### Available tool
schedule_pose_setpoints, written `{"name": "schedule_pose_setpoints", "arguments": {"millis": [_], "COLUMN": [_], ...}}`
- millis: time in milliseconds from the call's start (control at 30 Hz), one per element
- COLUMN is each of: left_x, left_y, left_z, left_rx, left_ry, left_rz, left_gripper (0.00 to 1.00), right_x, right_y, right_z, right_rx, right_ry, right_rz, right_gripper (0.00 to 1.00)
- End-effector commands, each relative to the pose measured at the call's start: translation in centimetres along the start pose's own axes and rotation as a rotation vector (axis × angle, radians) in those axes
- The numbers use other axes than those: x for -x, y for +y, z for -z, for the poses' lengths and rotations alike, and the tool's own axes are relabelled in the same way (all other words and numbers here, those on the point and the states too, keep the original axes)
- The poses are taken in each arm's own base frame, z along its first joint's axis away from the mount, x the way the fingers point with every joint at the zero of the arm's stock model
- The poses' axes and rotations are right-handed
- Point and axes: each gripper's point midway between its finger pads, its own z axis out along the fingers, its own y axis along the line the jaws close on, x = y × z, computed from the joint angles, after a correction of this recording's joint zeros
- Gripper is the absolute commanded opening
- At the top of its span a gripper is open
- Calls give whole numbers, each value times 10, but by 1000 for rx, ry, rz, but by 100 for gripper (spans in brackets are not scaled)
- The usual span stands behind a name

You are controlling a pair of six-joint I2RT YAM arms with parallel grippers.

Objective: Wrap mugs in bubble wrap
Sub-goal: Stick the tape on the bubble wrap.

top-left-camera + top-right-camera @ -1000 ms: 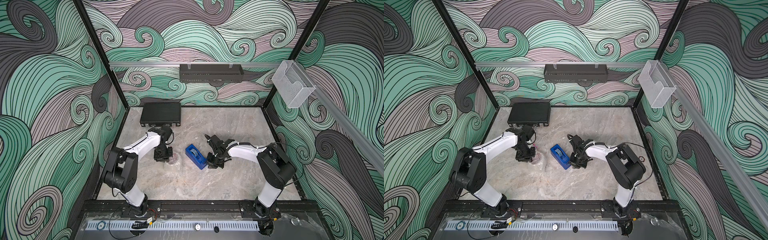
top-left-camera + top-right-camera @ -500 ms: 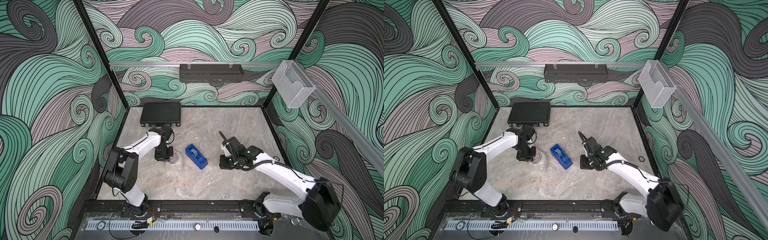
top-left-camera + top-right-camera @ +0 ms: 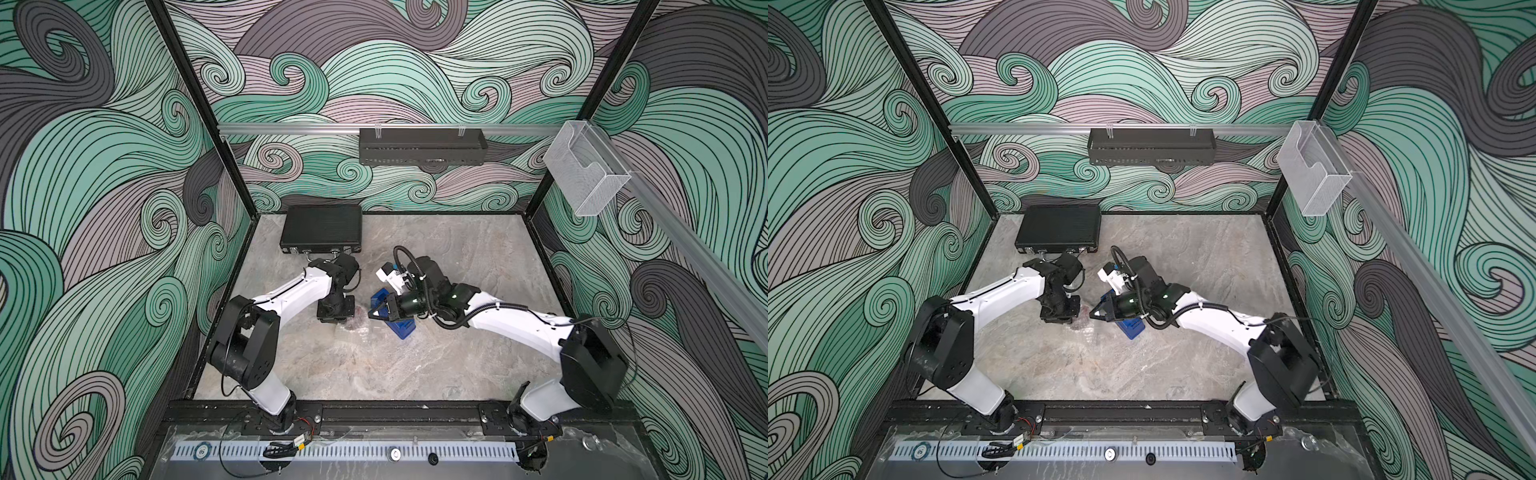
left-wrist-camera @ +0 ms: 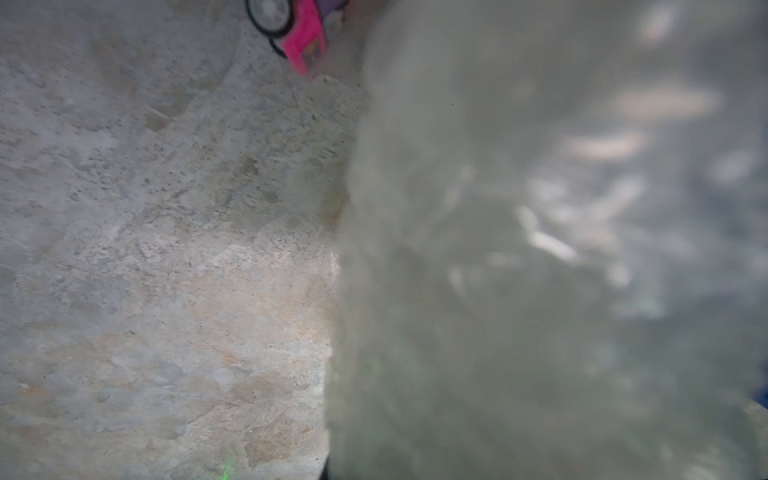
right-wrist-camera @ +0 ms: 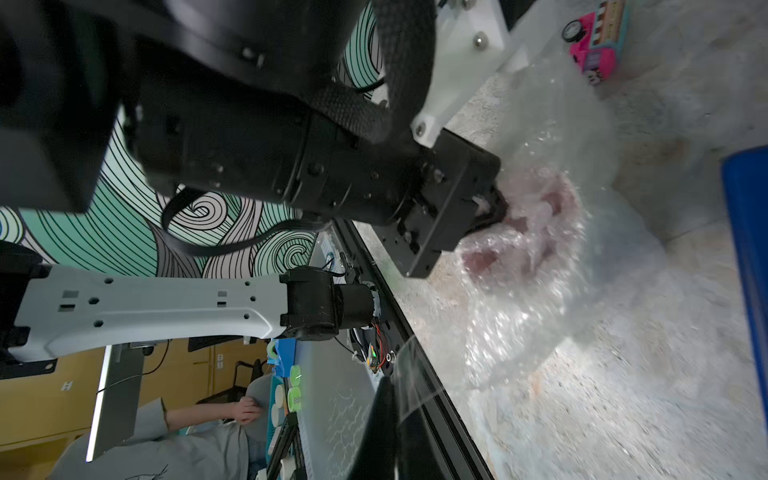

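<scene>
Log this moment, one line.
wrapping | left gripper: shut on bubble wrap over mug | right gripper: shut on piece of clear tape, near tape dispenser

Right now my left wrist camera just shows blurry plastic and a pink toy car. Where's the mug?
Observer: Under the bubble wrap; the mug's red shows through, at your left gripper.
Operator: Is my gripper holding anything?
Observer: Its jaws are pinched shut into the wrap over the mug.
Operator: Where's the other arm?
Observer: The right gripper, jaws shut, points at the bundle from above the blue tape dispenser.
</scene>
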Motion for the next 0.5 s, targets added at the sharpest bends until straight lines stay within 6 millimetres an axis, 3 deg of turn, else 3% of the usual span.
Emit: {"name": "schedule_pose_setpoints", "arguments": {"millis": [0, 133, 267, 467], "left_x": [2, 6, 7, 4], "left_y": [-12, -20, -23, -29], "left_z": [-17, -18, -20, -21], "left_rx": [-44, -85, -99, -135], "left_ry": [-34, -52, -48, -30], "left_rz": [-15, -76, -164, -254], "left_gripper": [12, 12, 12, 13], "right_x": [2, -7, -15, -11], "right_y": [9, -12, -29, -23], "right_z": [-10, -16, -9, -12], "right_rx": [66, 21, 12, 81], "right_ry": [51, 129, 199, 255], "right_rz": [3, -16, -53, 2], "right_gripper": [0, 0, 0, 0]}}
